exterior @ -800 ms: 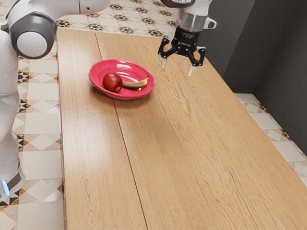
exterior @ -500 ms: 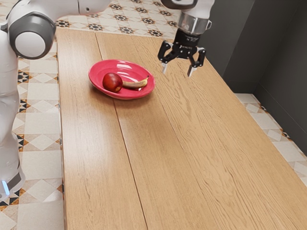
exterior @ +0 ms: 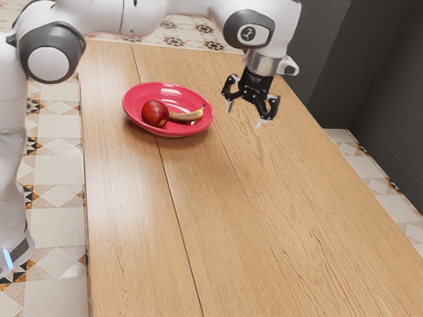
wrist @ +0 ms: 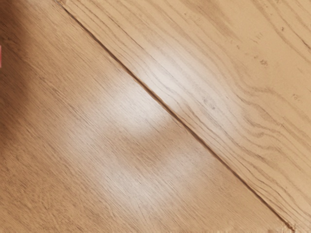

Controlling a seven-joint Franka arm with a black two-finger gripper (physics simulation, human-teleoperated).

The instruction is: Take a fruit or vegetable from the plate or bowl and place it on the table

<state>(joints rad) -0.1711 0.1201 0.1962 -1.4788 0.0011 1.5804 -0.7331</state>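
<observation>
I have the pincer (exterior: 244,115) above the worktop (exterior: 198,231), its fingers apart; toward the far edge, the red plate (exterior: 155,96) carries an apple (exterior: 154,113) and a banana (exterior: 188,117).

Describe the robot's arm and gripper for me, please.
The arm is white and rounded, with dark gray joint rings, a dark round emblem near the wrist and a blue light strip low down. A silvery metal collar leads to a black two-finger gripper with pale tips.
</observation>
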